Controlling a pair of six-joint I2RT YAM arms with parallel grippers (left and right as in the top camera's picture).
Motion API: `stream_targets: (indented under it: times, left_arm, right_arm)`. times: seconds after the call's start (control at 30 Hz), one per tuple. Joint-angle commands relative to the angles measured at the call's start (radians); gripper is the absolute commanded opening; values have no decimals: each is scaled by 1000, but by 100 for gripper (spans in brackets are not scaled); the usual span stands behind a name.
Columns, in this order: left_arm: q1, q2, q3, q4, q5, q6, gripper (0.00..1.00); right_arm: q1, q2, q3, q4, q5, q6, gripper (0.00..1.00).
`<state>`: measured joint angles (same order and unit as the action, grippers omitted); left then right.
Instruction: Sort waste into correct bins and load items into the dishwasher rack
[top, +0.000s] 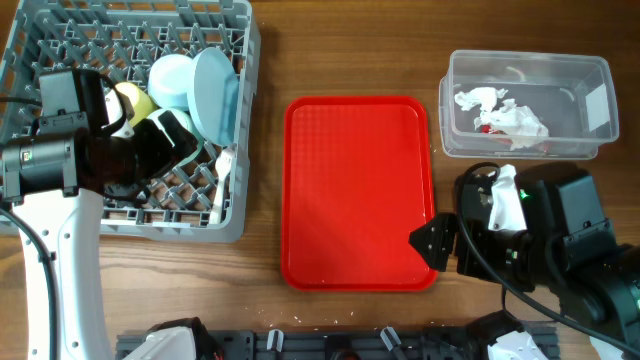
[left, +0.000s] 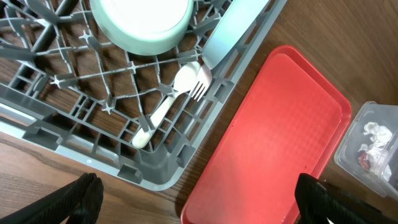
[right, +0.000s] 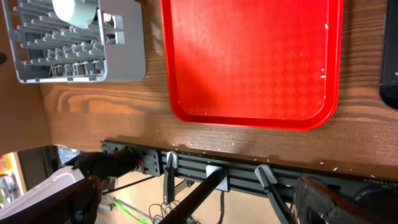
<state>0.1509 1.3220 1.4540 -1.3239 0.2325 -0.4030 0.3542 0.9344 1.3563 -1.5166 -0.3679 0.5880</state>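
The grey dishwasher rack stands at the far left. In it are the upright pale blue plate, the pale blue bowl and the yellow cup. The left wrist view shows the pale green bowl, the white spoon and the fork in the rack. My left gripper is open and empty over the rack's near corner. The clear tub holds white napkins and the red-and-white wrapper. My right gripper is open and empty by the tray's near right corner.
The flat red serving tray lies bare mid-table; it also shows in both wrist views. A black tray edge shows at the right, mostly under my right arm. The table's front edge carries a black rail.
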Motion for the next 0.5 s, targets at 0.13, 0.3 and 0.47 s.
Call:
stream_targets:
  times: [0.13,0.3,0.47]
  left_arm:
    - [5,-4,-1,3,1,-9,100]
    - [5,-4,-1,3,1,-9,100]
    - [5,-4,-1,3,1,-9,100]
  right_arm:
    - [2,9,-3,-3,64,-135,100]
    - [2,8,-9,-5,145,-200,100]
    - [2,-115,-113,273,169,-348,100]
